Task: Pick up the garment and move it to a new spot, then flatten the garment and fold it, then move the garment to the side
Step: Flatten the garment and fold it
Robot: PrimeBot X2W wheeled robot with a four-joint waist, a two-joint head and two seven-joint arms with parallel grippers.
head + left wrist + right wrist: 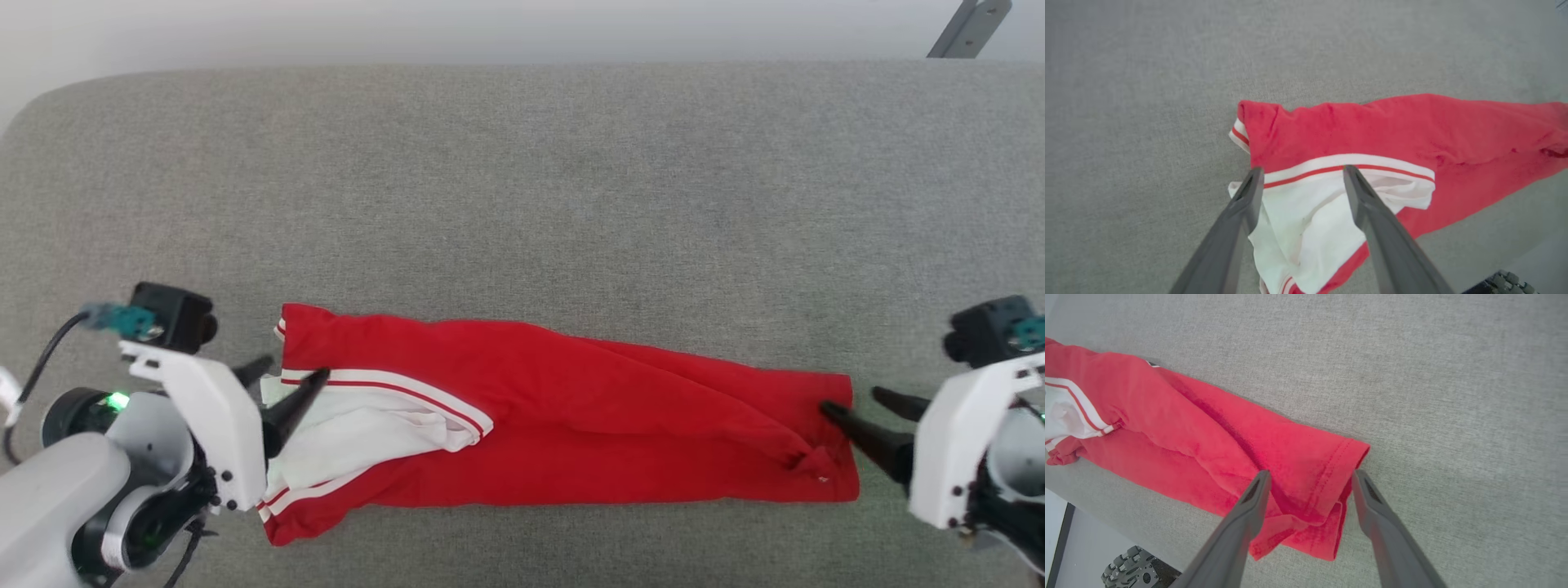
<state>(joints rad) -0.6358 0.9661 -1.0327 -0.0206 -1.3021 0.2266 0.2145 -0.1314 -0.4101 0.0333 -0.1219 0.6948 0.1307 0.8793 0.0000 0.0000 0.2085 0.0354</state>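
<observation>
Garment (571, 425) lengthwise left-right (hem (851, 437) rightward)

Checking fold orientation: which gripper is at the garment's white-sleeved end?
The left gripper: it is open over the white sleeve, while the right gripper is at the plain red end of the garment.

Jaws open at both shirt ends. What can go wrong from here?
1. The left gripper, open, straddles the loose white sleeve: withdrawing low may snag it and undo the fold of the garment.
2. The right gripper sits at the hem, whose near corner is bunched: folding now would likely trap that wrinkle.
</observation>
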